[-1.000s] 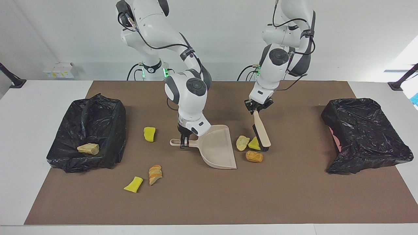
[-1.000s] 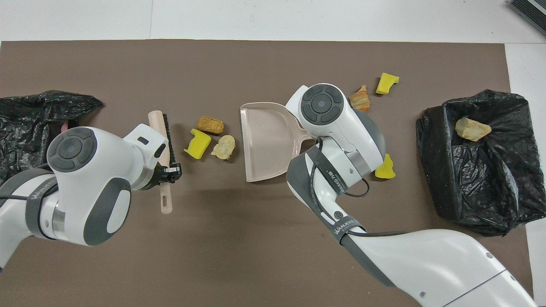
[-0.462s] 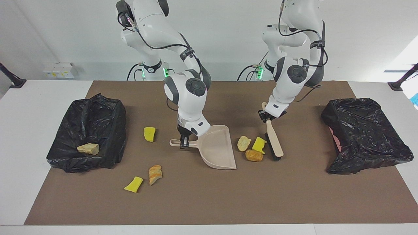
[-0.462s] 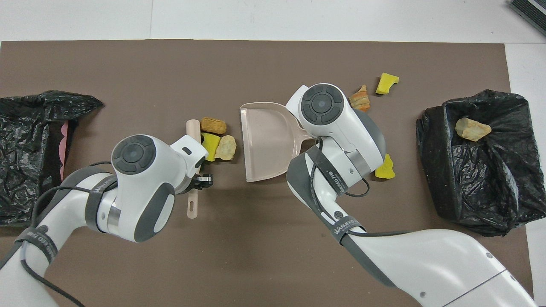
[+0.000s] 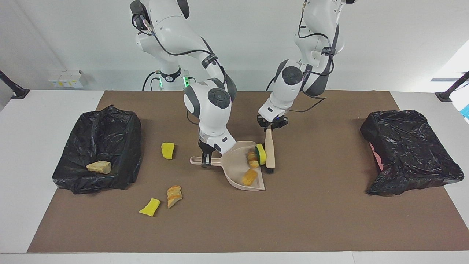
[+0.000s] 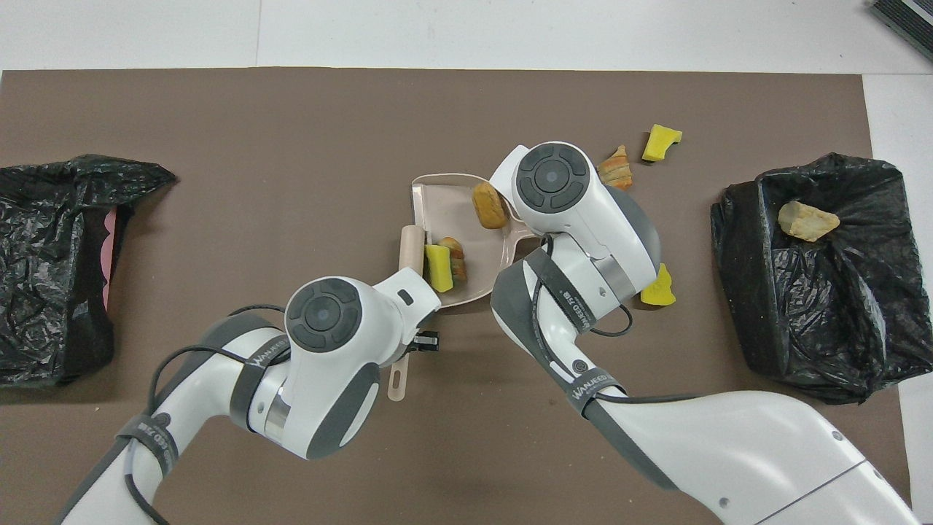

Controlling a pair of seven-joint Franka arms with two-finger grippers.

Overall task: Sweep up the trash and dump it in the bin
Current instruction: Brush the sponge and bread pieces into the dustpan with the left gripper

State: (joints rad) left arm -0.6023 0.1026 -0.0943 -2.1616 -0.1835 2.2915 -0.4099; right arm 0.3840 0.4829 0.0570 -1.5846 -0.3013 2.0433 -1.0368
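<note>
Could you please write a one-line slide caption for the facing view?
Left gripper holds the brush against trash in the dustpan, steadied by the right gripper.

Mat: a brown mat (image 5: 234,227) covers most of the white table (image 5: 22,176).
Boxes: small white boxes (image 5: 66,79) with yellow marks sit by the wall, off the mat, toward the right arm's end.
Stands: a black stand foot (image 5: 16,93) rests on one table corner near the robots; another (image 5: 445,96) on the corner at the left arm's end.
</note>
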